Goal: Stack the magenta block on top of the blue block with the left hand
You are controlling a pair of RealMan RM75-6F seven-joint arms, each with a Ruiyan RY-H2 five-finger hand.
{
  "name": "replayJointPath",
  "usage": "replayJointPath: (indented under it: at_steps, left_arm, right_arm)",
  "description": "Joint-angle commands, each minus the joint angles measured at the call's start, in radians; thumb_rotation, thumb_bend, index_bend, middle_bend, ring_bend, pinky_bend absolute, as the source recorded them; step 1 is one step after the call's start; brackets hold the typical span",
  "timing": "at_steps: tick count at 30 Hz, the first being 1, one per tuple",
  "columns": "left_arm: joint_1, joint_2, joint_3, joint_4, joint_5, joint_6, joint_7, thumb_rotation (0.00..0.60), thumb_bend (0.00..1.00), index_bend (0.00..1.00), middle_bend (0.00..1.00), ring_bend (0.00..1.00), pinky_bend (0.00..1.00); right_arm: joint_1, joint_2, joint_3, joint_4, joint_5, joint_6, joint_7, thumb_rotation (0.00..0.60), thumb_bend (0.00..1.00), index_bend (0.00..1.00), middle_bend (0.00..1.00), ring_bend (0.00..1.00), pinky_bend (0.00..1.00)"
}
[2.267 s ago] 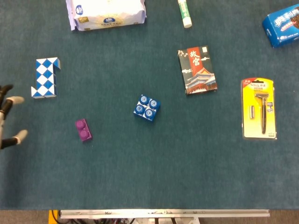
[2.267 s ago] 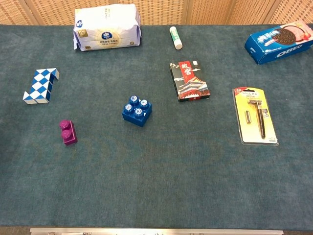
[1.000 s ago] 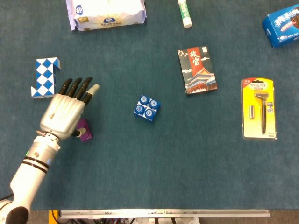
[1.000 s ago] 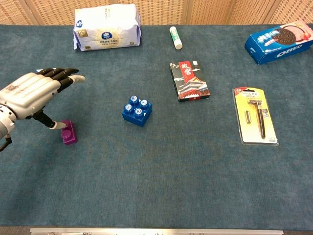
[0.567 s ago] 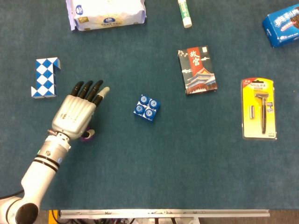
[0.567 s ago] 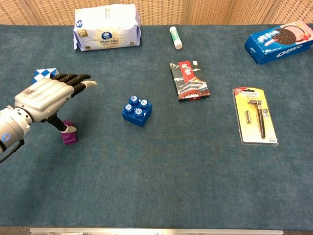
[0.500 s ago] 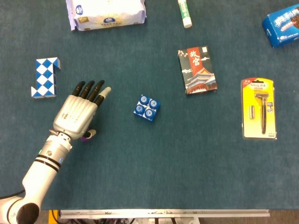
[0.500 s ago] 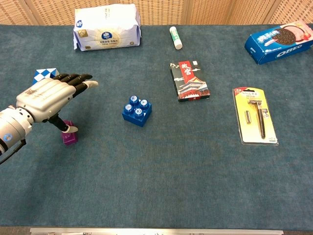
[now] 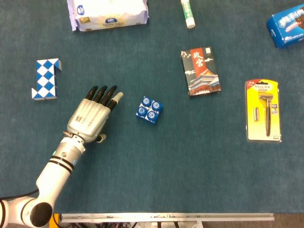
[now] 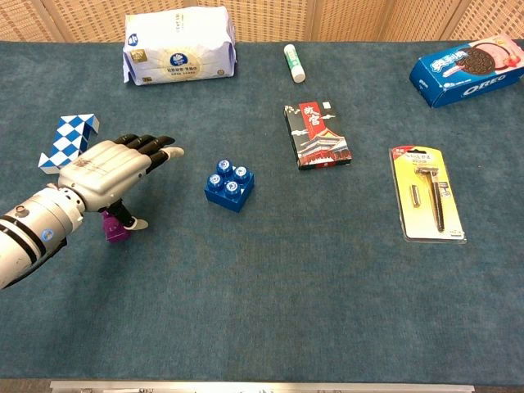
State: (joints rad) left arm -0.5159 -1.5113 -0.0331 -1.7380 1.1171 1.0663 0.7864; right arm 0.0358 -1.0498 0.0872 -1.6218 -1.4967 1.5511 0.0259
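The blue block (image 9: 149,109) (image 10: 229,186) sits studs-up near the middle of the table. My left hand (image 9: 92,118) (image 10: 115,173) hovers flat, fingers stretched out and apart, directly over the magenta block. In the head view the hand hides that block completely. In the chest view much of the magenta block (image 10: 111,228) shows under the palm, with the thumb hanging beside it. The hand holds nothing. The fingertips lie a short way left of the blue block. My right hand is out of both views.
A blue-white snake puzzle (image 9: 46,79) lies left of the hand. A tissue pack (image 9: 107,13) and a glue stick (image 9: 187,13) sit at the back. A card box (image 9: 200,71), a packaged razor (image 9: 263,110) and a cookie box (image 9: 287,26) lie to the right.
My left hand came in from the left edge and slid rightward over the magenta block, closer to the blue block. The blocks have not moved.
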Motion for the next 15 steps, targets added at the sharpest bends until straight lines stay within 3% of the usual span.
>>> replayJointPath:
  at_steps: [1, 15]
  left_arm:
    - [-0.005, -0.011, 0.006, 0.013, -0.01, 0.004, 0.006, 0.6, 0.1, 0.04, 0.0, 0.0, 0.07]
    - [0.008, 0.004, 0.047, 0.0, -0.014, 0.054, 0.003, 0.6, 0.1, 0.04, 0.0, 0.0, 0.07]
  right_arm:
    - [-0.001, 0.001, 0.0, 0.0, 0.0, 0.0, 0.001, 0.6, 0.0, 0.0, 0.08, 0.0, 0.27]
    - [-0.003, 0.002, 0.002, 0.0, 0.002, 0.0, -0.002, 0.6, 0.0, 0.0, 0.08, 0.0, 0.27]
